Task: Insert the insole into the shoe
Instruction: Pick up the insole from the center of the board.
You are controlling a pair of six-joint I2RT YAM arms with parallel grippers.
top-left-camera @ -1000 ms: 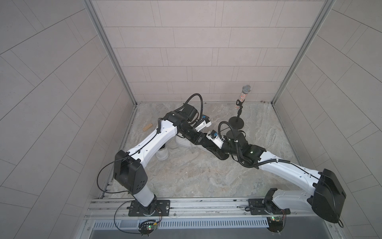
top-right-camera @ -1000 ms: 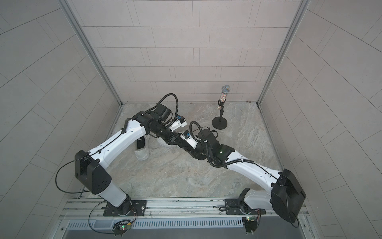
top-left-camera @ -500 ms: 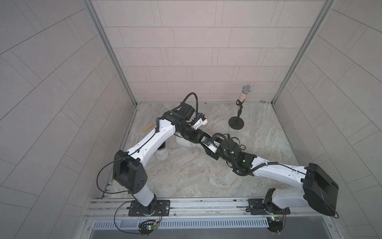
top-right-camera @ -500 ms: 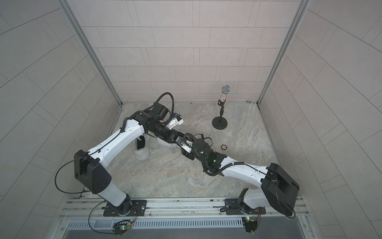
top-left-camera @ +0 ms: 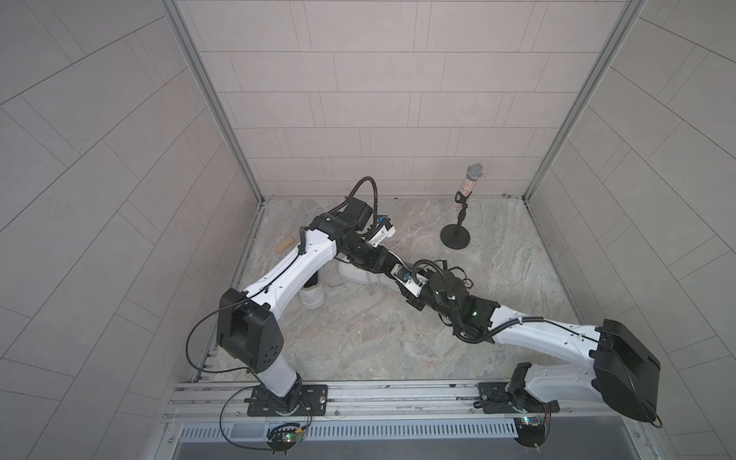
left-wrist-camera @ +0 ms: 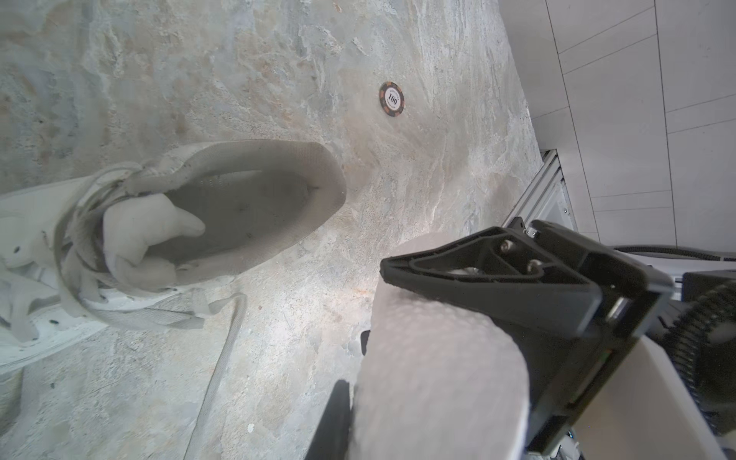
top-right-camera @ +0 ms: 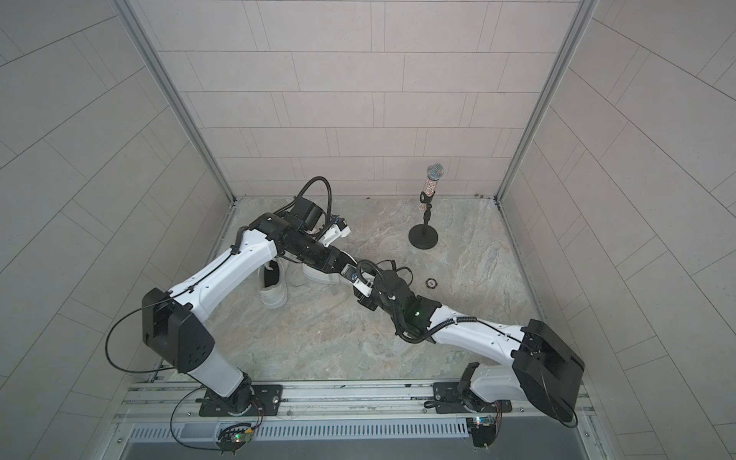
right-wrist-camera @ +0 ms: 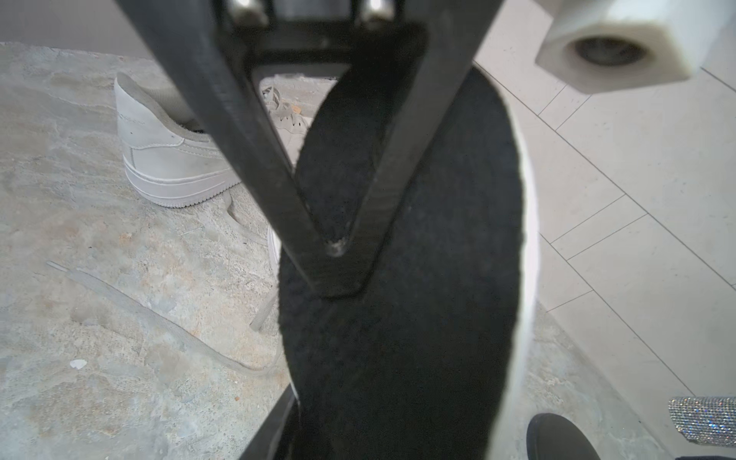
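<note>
The insole (left-wrist-camera: 438,370) is held off the worktop (top-left-camera: 358,342), just beside the heel of the open shoe (left-wrist-camera: 239,207) and not inside it; the shoe is set in the far left part of the worktop, with its laces loose; the insole is pinched between the fingers (right-wrist-camera: 247,131) of the right gripper (right-wrist-camera: 338,278), one laid on its black face and one on its pale underside; a finger (left-wrist-camera: 336,414) of the left gripper (top-left-camera: 378,261) is seen at the insole's edge, but whether the insole is gripped by it cannot be told; a second shoe (top-left-camera: 312,294) is stood nearer the left edge.
</note>
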